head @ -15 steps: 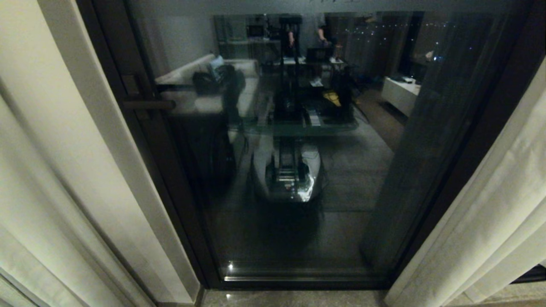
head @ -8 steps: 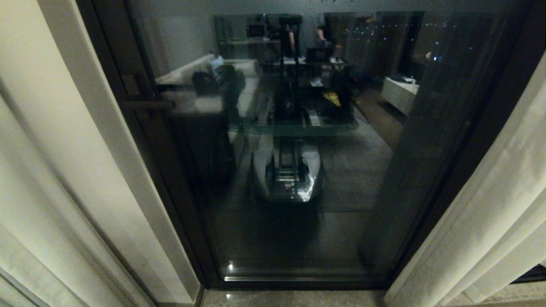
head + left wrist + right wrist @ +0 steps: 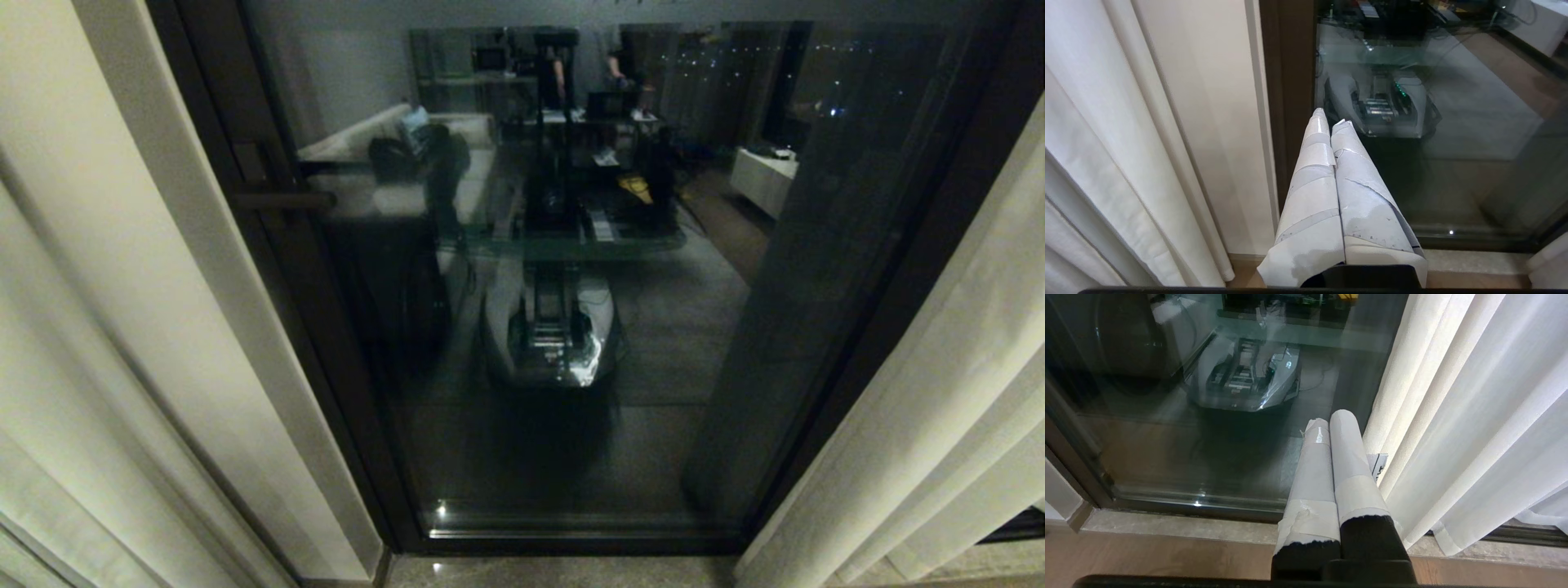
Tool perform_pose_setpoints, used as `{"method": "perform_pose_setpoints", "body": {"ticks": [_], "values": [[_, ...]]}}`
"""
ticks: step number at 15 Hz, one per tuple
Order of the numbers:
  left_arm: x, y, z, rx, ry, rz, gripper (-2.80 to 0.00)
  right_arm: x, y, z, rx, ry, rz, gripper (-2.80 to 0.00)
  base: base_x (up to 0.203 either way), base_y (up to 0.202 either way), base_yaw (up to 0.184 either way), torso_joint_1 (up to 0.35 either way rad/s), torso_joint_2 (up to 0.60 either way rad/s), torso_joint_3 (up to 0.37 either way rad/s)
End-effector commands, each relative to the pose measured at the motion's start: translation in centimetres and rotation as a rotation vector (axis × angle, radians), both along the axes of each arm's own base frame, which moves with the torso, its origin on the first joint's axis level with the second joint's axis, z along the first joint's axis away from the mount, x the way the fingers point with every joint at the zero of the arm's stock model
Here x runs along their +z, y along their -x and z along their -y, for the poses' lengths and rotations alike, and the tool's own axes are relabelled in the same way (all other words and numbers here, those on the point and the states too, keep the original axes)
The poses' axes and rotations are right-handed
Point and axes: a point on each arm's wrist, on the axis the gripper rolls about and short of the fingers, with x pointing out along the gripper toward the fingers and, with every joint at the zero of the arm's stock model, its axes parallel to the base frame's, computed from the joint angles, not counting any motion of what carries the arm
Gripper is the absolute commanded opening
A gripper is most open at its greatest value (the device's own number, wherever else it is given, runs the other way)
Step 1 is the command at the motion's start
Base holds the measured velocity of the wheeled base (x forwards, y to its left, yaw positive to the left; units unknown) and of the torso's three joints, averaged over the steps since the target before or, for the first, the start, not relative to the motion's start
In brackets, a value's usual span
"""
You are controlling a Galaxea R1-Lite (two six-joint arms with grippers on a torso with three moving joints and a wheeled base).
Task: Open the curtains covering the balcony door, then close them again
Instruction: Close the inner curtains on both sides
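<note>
The balcony door [image 3: 571, 425] fills the middle of the head view: dark reflective glass in a brown-black frame, with a short bar handle [image 3: 282, 200] on its left side. The cream curtains hang drawn apart, one at the left [image 3: 73, 392] and one at the right [image 3: 939, 425], leaving the glass uncovered. Neither arm shows in the head view. My left gripper [image 3: 1329, 117] is shut and empty, its taped fingers pointing at the door frame [image 3: 1290, 81], with the left curtain [image 3: 1106, 155] off to one side. My right gripper [image 3: 1329, 419] is shut and empty, close beside the right curtain [image 3: 1453, 416].
The glass mirrors the room behind me, with my own base [image 3: 551, 331] and a person standing far back [image 3: 612, 57]. A stone sill [image 3: 1167, 531] runs along the door's foot, with wooden floor [image 3: 1147, 559] in front. A cream wall strip [image 3: 1216, 122] separates the left curtain from the frame.
The folds of the right curtain have shifted slightly. Everything else in the head view holds still.
</note>
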Motion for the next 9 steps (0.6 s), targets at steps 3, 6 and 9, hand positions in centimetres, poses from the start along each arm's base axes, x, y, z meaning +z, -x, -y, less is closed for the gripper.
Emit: {"method": "perform_pose_setpoints", "body": {"ticks": [3, 6, 9], "values": [[0.0, 0.0, 0.0, 0.001, 0.0, 0.0, -2.8, -0.01, 0.0, 0.0, 0.001, 0.001, 0.0, -2.8, -0.001, 0.023, 0.003, 0.001, 0.0, -0.001], [0.0, 0.0, 0.0, 0.001, 0.0, 0.0, -2.8, -0.02, 0.0, 0.0, 0.001, 0.002, -0.001, -2.8, 0.0, 0.163, 0.004, 0.002, 0.0, 0.002], [0.0, 0.0, 0.0, -0.001, 0.0, 0.0, -2.8, -0.02, 0.0, 0.0, 0.001, 0.004, -0.001, -2.8, 0.0, 0.164, -0.001, 0.005, 0.0, 0.002]]}}
